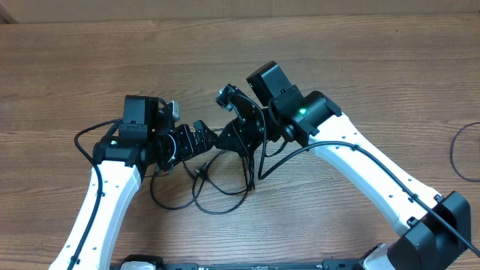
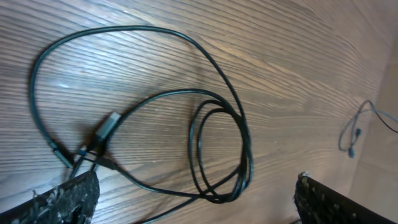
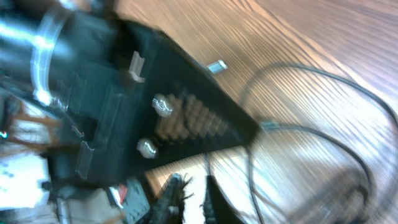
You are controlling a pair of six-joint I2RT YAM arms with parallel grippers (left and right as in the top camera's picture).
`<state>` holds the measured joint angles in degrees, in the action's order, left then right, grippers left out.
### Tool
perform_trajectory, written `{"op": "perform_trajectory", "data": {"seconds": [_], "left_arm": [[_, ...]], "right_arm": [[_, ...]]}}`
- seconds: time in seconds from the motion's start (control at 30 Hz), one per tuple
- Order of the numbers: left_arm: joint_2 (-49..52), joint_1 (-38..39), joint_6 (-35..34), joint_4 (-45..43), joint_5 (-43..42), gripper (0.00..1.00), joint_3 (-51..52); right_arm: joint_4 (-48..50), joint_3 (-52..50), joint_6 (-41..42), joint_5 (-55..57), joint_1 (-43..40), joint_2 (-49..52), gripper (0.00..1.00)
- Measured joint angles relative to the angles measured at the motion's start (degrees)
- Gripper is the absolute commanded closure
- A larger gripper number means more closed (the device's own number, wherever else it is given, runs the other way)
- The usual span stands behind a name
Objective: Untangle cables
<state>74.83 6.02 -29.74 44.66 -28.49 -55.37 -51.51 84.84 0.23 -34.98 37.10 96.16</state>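
Observation:
Thin black cables (image 1: 217,191) lie in overlapping loops on the wooden table in front of both grippers. In the left wrist view the loops (image 2: 221,149) cross each other, with a metallic plug (image 2: 107,127) and a second small plug tip (image 2: 61,154) at the left. My left gripper (image 2: 196,205) is wide open well above the loops, and a cord passes between its fingers without being held. In the overhead view it (image 1: 199,140) sits close to my right gripper (image 1: 238,129). In the blurred right wrist view the right fingers (image 3: 196,193) are nearly together above the cables.
Another thin cable (image 1: 459,154) curves at the table's far right edge, and it also shows in the left wrist view (image 2: 357,127). The left gripper's black body (image 3: 155,118) fills the left part of the right wrist view. A thicker arm cable (image 1: 289,157) hangs beside the right gripper.

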Motion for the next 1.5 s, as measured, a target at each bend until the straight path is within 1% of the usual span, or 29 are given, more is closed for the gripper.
{"op": "perform_trajectory", "data": {"seconds": [0.07, 0.1, 0.13, 0.17, 0.2, 0.27, 0.3, 0.4, 0.43, 0.47, 0.5, 0.7, 0.8, 1.03, 1.33, 1.5], "left_arm": [[0.2, 0.0, 0.0, 0.0, 0.7, 0.01, 0.0], [0.5, 0.0, 0.0, 0.1, 1.0, 0.00, 0.0], [0.8, 0.0, 0.0, 0.1, 1.2, 0.00, 0.0], [1.1, 0.0, -0.1, -0.1, 1.5, 0.00, 0.0], [1.8, 0.0, -0.2, -0.1, 2.1, 0.01, 0.0], [2.9, 0.0, -0.5, -0.2, 2.5, 0.00, 0.0], [3.5, 0.0, -0.8, -0.2, 2.6, 0.00, 0.0], [5.5, 0.0, -2.1, -0.3, 2.8, 0.01, 0.0], [6.3, 0.0, -2.3, -0.3, 2.8, 0.00, 0.0], [7.0, 0.0, -2.6, -0.3, 2.8, 0.00, 0.0], [8.2, 0.0, -3.0, -0.3, 2.8, 0.00, 0.0], [10.5, 0.0, -3.4, -0.1, 2.8, 0.00, 0.0], [11.3, 0.0, -4.2, -0.1, 2.8, 0.00, 0.0], [11.6, 0.0, -4.7, -0.1, 2.8, 0.00, 0.0], [11.6, 0.0, -4.7, 0.0, 2.8, 0.00, 0.0], [11.6, 0.0, -4.7, 0.1, 2.8, 0.00, 0.0]], "right_arm": [[-5.0, 0.1, 0.8, 6.4, 0.0, 0.0, 0.75], [-5.4, 0.1, 1.1, 7.2, 0.0, 0.0, 0.74], [-7.6, 0.1, 1.9, 10.3, 0.0, 0.0, 0.73], [-9.2, 0.1, 2.8, 12.8, 0.0, 0.0, 0.64], [-11.2, 0.1, 4.3, 16.3, -0.1, 0.0, 0.60], [-12.1, -0.3, 5.3, 19.1, -0.3, 0.0, 0.55], [-11.9, -0.9, 5.8, 20.0, -0.3, 0.0, 0.54], [-9.1, -3.6, 6.6, 21.6, -0.3, 0.0, 0.57], [-7.7, -4.5, 6.7, 22.0, -0.3, 0.0, 0.59], [-6.3, -5.4, 6.8, 22.3, -0.3, 0.0, 0.65], [-3.9, -7.0, 6.9, 22.6, -0.3, 0.0, 0.68], [1.9, -8.4, 7.2, 23.3, -0.2, 1.4, 0.75], [3.8, -8.4, 7.2, 23.4, 0.0, 3.3, 0.75], [4.4, -8.5, 7.2, 23.2, 1.5, 8.3, 0.76], [5.5, -8.5, 7.3, 21.2, 1.7, 8.5, 0.80], [3.8, -8.5, 7.4, 18.8, 1.7, 8.5, 0.80]]}}
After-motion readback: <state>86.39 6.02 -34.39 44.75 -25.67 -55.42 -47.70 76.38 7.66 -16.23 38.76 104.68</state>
